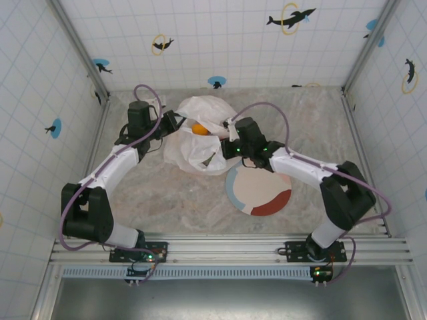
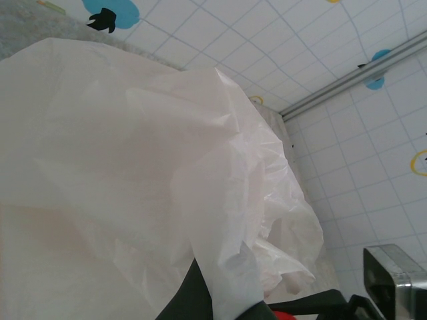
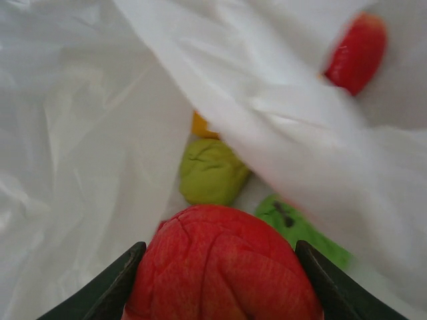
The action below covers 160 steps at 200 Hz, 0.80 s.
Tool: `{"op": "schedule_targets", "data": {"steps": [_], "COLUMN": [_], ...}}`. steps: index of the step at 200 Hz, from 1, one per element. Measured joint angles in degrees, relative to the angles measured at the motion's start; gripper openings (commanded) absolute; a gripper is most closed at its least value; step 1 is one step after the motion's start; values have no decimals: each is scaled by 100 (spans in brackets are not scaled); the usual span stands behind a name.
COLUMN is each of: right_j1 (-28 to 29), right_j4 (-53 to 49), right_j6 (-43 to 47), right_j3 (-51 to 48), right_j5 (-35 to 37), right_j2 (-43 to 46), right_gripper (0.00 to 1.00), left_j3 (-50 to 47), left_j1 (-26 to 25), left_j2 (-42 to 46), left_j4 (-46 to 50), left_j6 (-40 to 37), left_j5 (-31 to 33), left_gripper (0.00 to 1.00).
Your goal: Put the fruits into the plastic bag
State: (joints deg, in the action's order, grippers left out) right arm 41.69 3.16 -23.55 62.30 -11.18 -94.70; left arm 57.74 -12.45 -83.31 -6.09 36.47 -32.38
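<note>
While the right gripper (image 1: 231, 138) hovers at the mouth of the wrinkled, translucent white plastic bag (image 1: 200, 152), centre of the overhead frame, its dark fingers (image 3: 110, 290) stand about half open, clamped on either side of a round red toy apple (image 3: 223, 267).

Item, bag: thin limp film; judged light, slippery and quick to collapse. Best taken at the rim or a handle loop. The left gripper (image 1: 175, 122), at the bag's left edge, is fully closed, pinching a fold of film and holding the mouth up.

Item, fruits inside: yellow-green pear (image 3: 210, 172), green apple (image 3: 300, 230), small orange (image 1: 199, 129), and a red fruit (image 3: 357, 50) blurred behind film, upper right of the right wrist frame. Judged hard, smooth, light and apt to roll; grasp across the widest girth.

Item, round pink, grey and red plate (image 1: 259, 197): lower right of the bag, near it.

Obstruction: a sagging flap of film crosses the opening above the held apple and may catch it on release.
</note>
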Motion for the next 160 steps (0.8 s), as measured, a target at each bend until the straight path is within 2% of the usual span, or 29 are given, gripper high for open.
{"op": "schedule_targets", "data": {"steps": [79,160], "right_j1": [184,245], "right_j4": [297,437], "right_j6": [-295,-553], "right_j3": [1117,1663], "right_j5": [-380,-413], "right_j2": [-1303,-1921], "right_gripper": [50,51], "left_j3": [-4,-245], "left_j1": [0,2], "left_j2": [7,350], "left_j4": [-160,-643], "left_j6": [179,474], "left_j5": [-275,-437], "left_gripper": [0,0]}}
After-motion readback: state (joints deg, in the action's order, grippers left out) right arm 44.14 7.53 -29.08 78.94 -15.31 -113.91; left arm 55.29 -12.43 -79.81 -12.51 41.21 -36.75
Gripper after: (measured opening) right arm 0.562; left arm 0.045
